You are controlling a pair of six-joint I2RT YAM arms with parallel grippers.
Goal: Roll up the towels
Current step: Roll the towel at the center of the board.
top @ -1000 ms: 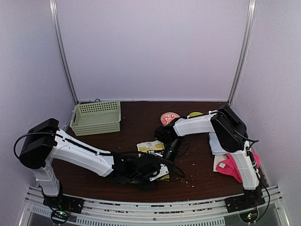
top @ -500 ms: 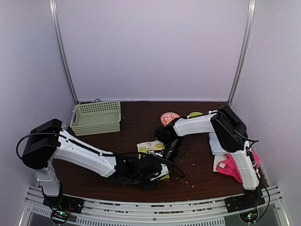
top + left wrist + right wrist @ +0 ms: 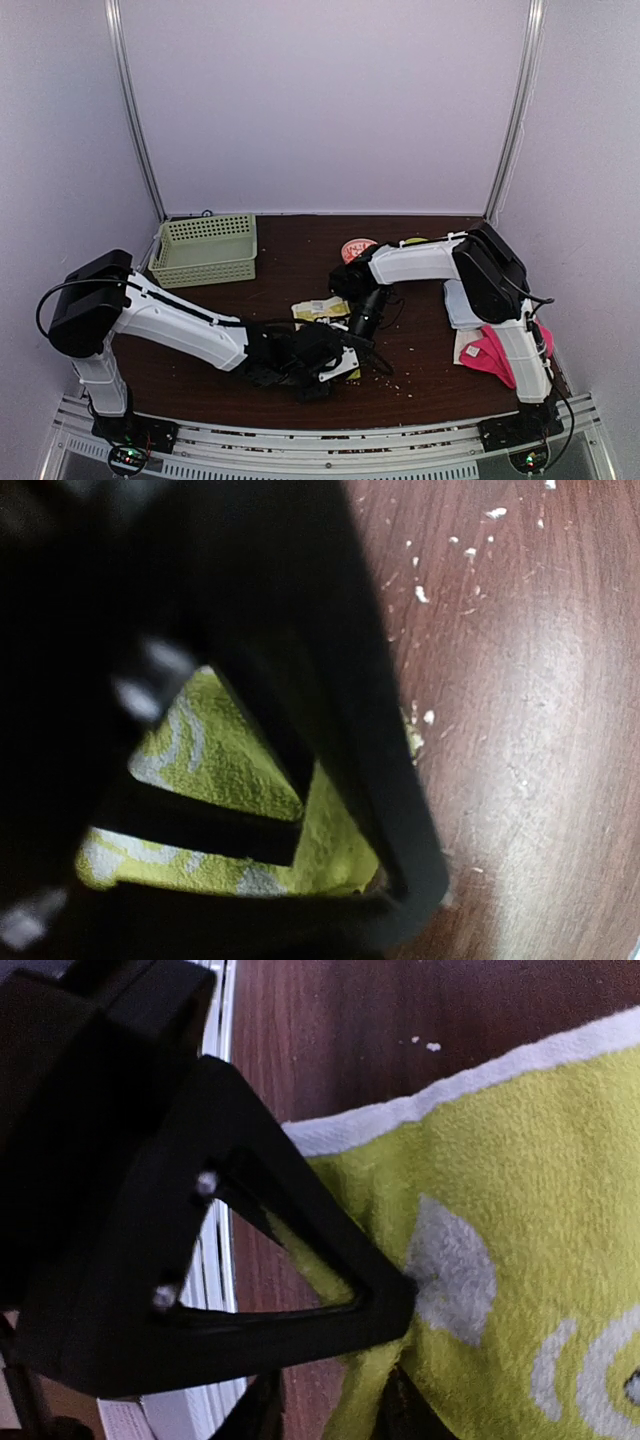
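Note:
The yellow towel [image 3: 320, 310] with a pale pattern lies at the table's middle, partly under both grippers. My left gripper [image 3: 336, 362] is low at its near edge and shut on a fold of it [image 3: 230, 765]. My right gripper [image 3: 362, 322] is at the towel's right side and opening at its edge [image 3: 540, 1190]. The towel's white border [image 3: 400, 1115] shows in the right wrist view. The pink towel [image 3: 487, 352] lies bunched at the right, by the right arm's base. The light blue towel [image 3: 460, 305] lies just behind it. A cream towel [image 3: 466, 343] peeks out beside the pink one.
A green plastic basket [image 3: 205, 250] stands at the back left. A pink round object [image 3: 358, 247] and a yellow-green one [image 3: 415, 242] lie at the back behind the right arm. White crumbs [image 3: 420, 592] dot the brown table [image 3: 280, 280].
My left gripper has shifted slightly to the right along the towel's near edge. The right gripper has barely moved.

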